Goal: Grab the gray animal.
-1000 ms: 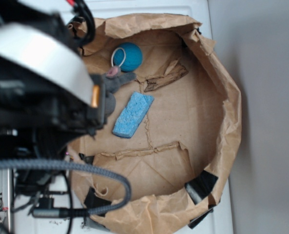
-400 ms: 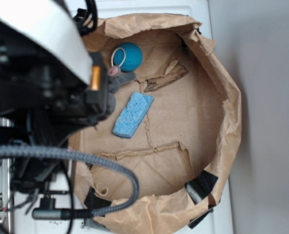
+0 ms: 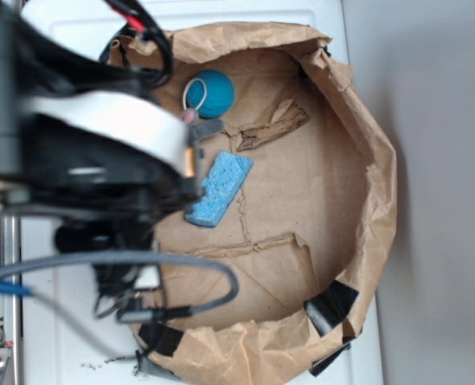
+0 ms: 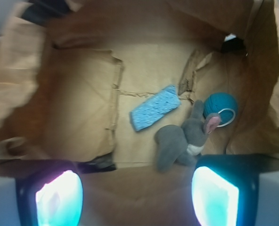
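Nothing has been grabbed yet: the gripper [image 4: 137, 195] is held spread wide and empty above the paper-lined bin [image 4: 73, 94], and the gray animal [image 4: 182, 141] is seen lying on the floor just ahead, nearer the right-hand finger in the wrist view. One gray animal, one blue sponge [image 4: 154, 113] just beside it and one teal ball [image 4: 220, 106] touching its head are counted; descent and closing are judged to be left.

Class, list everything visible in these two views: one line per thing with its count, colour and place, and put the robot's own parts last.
gray animal: 1, gray with pink ear and white chest, lying on the paper beside the ball.
ball: 1, teal with white loop, near the bag's far wall.
sponge: 1, light blue, mid-floor, flat.
paper bag: 1, brown, crumpled walls ringing everything.
black tape: dark patches on the bag's rim.
gripper: 1, glowing teal fingers spread, above the paper, holding nothing.
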